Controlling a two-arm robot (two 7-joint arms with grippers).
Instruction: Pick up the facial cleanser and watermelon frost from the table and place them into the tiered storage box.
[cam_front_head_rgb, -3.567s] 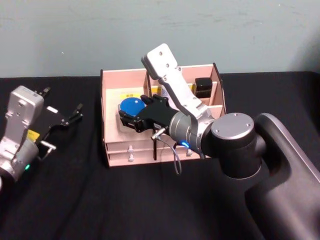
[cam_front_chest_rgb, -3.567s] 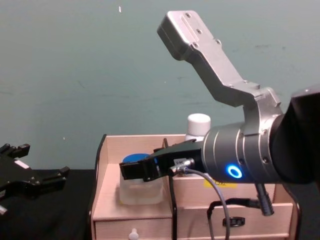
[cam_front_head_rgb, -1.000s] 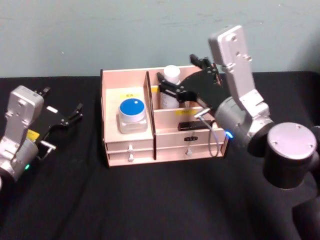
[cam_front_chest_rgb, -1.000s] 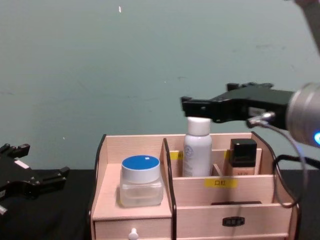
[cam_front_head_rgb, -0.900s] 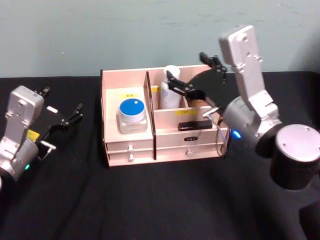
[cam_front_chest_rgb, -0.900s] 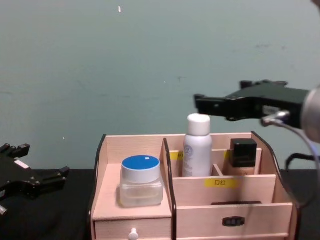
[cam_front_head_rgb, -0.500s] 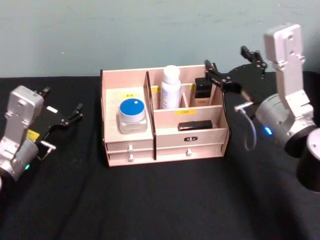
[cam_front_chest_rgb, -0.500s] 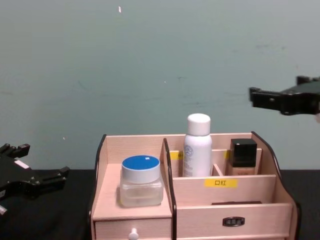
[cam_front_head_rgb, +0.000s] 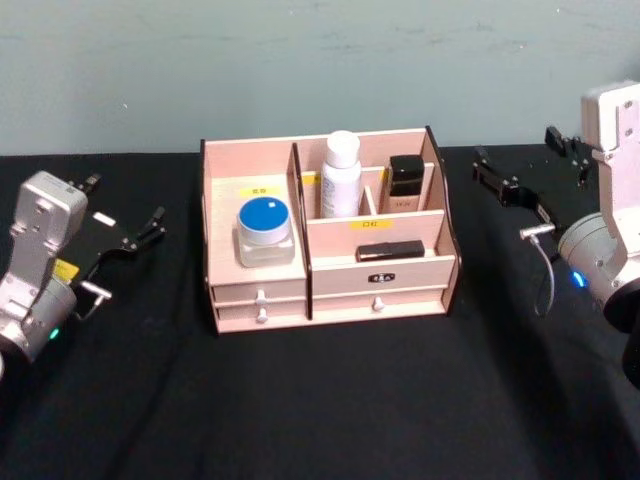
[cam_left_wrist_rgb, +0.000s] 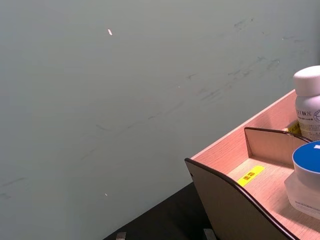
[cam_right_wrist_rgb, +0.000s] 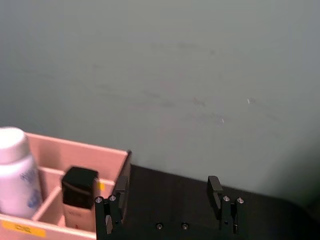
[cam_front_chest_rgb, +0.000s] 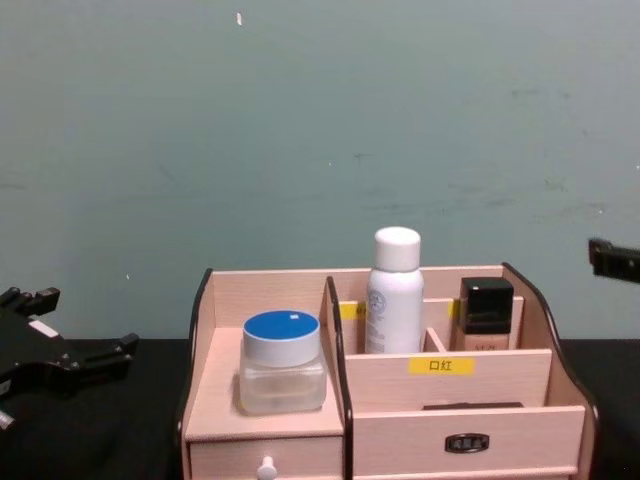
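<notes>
Two containers now stand inside the tiered storage box (cam_front_head_rgb: 325, 235): a clear jar with a blue lid (cam_front_head_rgb: 265, 232) in its left compartment and a tall white bottle (cam_front_head_rgb: 342, 175) in the back compartment just right of the divider, near a small bottle with a black cap (cam_front_head_rgb: 405, 183). One second ago the right gripper (cam_front_head_rgb: 528, 172) hung over the white bottle; it has since drawn away and is now well to the right of the box, its fingers spread apart with nothing between them. The left gripper (cam_front_head_rgb: 125, 235) sits parked to the left of the box, also spread and empty. I judge that both items are placed, so the task looks finished and the arm is only retreating.
</notes>
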